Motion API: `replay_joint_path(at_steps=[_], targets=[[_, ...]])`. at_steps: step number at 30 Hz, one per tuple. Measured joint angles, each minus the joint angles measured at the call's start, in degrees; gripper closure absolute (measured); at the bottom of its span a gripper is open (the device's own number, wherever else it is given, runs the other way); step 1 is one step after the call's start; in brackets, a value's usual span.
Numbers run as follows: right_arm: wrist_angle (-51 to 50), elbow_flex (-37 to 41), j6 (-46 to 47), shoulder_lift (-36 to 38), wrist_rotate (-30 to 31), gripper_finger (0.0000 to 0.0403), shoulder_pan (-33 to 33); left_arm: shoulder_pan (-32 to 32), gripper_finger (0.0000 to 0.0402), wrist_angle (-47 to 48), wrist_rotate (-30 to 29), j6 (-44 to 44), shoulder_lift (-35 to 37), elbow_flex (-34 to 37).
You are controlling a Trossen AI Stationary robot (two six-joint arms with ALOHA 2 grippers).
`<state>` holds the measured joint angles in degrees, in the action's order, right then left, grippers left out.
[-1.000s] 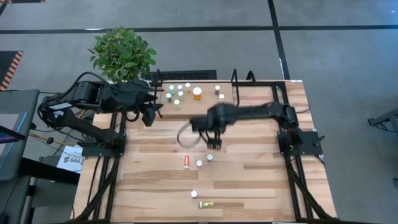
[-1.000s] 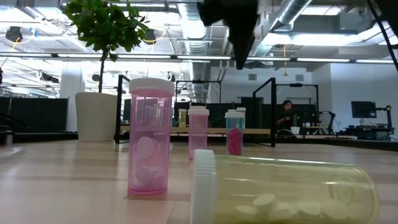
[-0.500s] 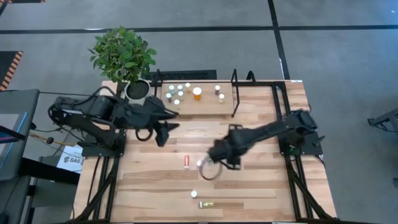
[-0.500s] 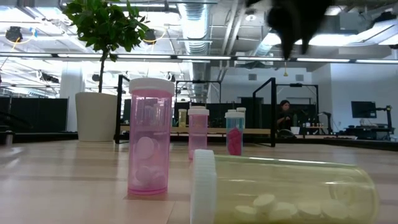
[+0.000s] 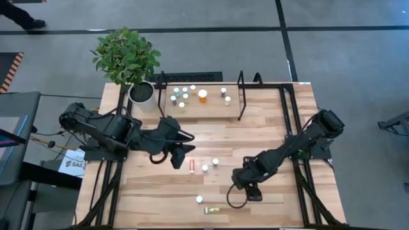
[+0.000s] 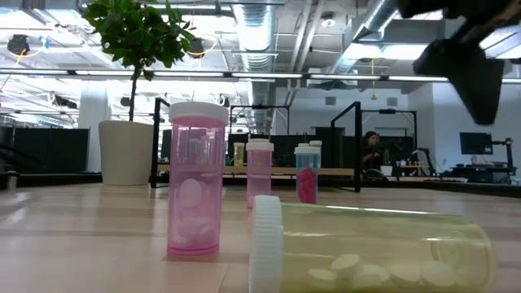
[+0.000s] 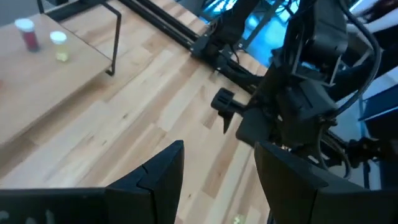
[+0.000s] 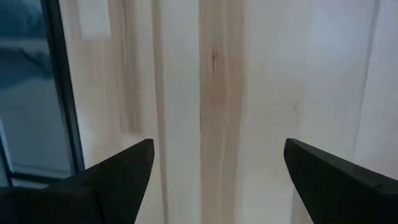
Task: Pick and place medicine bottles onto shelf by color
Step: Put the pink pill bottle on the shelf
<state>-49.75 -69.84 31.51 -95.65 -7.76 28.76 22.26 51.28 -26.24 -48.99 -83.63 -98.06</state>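
Left tool (image 5: pixel 179 155), fingers parted and empty, nears the red white-capped medicine bottle (image 5: pixel 192 166); it should straddle the body squarely. Right tool (image 5: pixel 250 189) waits wide open.

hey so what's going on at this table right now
Two robot arms are sorting small medicine bottles onto the shelf at the back, where about ten already stand. Right now neither holds anything. The left gripper hangs high, jaws part open, not yet beside the red bottle lying mid-table. The right gripper is low near the front, jaws wide open. A yellow bottle lies at the front edge.
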Motion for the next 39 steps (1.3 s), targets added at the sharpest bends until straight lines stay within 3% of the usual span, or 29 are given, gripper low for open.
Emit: replay_joint_path(at_steps=[15,23,39], targets=[[2.28,0.61,4.45,-0.29,-2.69,0.0004,-5.23,2.75,0.0219,-0.63,-2.71,-1.83,-0.88,0.0],[5.91,0.61,3.62,-0.29,-2.67,0.0027,-6.81,2.75,0.0219,-0.61,-2.97,0.15,-0.88,0.0],[9.36,0.58,0.39,-0.29,-2.72,0.0034,-10.13,2.84,0.0219,1.6,-2.63,1.22,-0.88,0.0]])
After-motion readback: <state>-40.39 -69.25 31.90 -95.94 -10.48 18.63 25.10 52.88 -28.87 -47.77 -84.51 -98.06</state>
